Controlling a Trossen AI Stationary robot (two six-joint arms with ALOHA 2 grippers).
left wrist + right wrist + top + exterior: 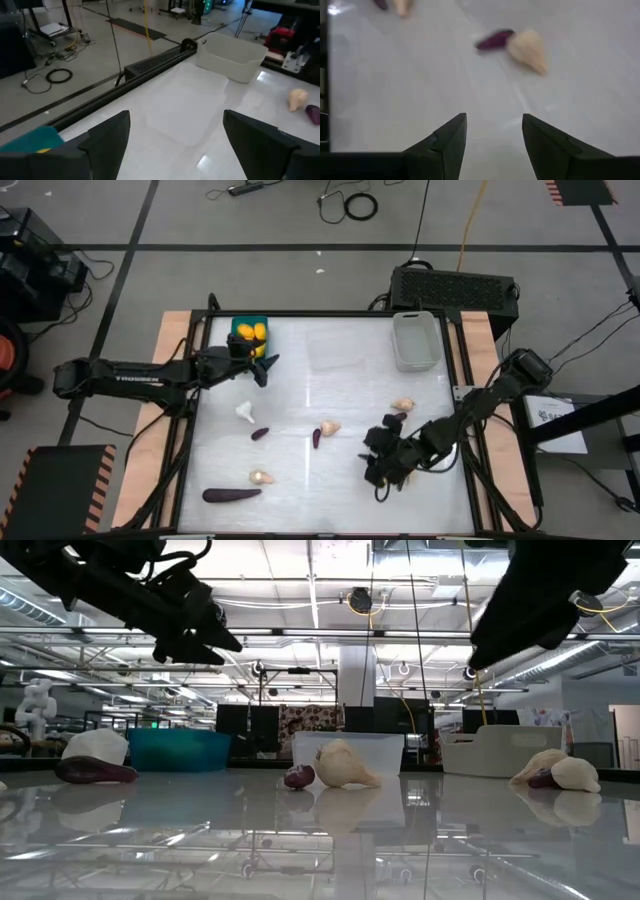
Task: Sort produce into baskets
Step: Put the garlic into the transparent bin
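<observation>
The left gripper [266, 368] hangs wide open and empty beside the teal bin [250, 332], which holds yellow pieces. The right gripper [380, 480] hovers low, fingers parted, holding nothing. Garlic bulbs [329, 427] and what look like eggplants [232, 494] lie scattered on the table [330, 490].

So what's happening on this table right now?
A two-arm robot is sorting toy produce into bins. The left tool hangs open and empty beside the teal plastic bin, which already holds yellow-orange ovals. The right tool, also open and empty, sits low near the table's front right. Cream garlic-like bulbs and dark purple eggplant pieces lie loose on the white tabletop; the translucent white-grey bin looks empty.
</observation>
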